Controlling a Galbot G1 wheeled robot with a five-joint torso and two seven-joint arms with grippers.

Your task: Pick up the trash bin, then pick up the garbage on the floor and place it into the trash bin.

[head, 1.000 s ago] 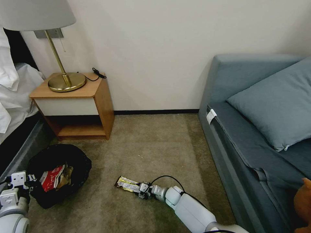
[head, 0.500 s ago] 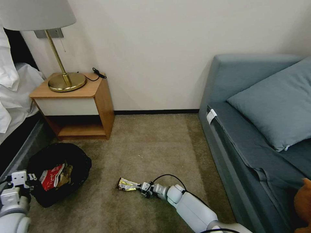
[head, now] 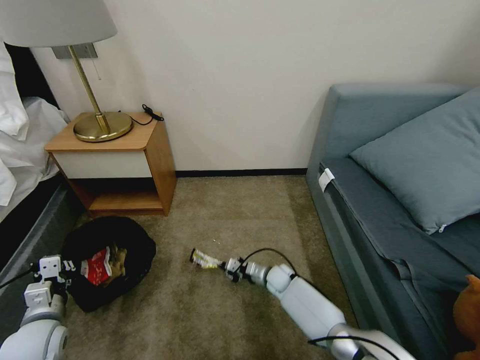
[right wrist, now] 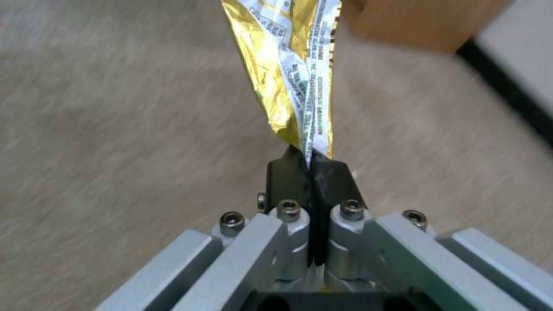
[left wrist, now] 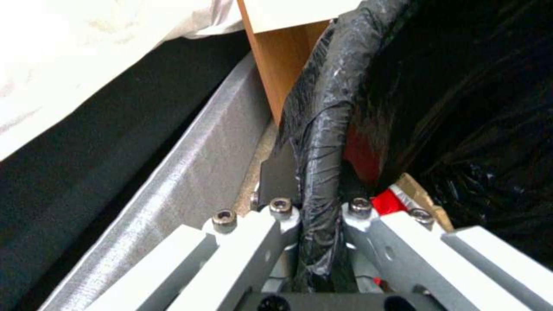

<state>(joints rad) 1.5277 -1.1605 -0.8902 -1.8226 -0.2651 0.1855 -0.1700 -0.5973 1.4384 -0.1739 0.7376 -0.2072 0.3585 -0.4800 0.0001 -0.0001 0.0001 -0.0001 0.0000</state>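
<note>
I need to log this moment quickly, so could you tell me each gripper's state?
Left gripper: shut on the trash bin rim.
Right gripper: shut on the snack wrapper.

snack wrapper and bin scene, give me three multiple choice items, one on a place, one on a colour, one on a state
1. Where is the round black trash bin with its crinkly bag liner?
A. on the grey sofa
B. above the carpet near the wooden nightstand
C. on the bed

2. What colour shows on the crumpled foil snack wrapper?
A. gold
B. blue
C. pink

3. What is the right gripper doing?
A. hanging open
B. shut on a bottle
C. shut on the wrapper's end

Answers:
1 B, the head view shows the bin held above the carpet near the nightstand, the left gripper clamped on its rim.
2 A, the right wrist view shows gold foil with white print.
3 C, the pads pinch the wrapper's edge.
</note>
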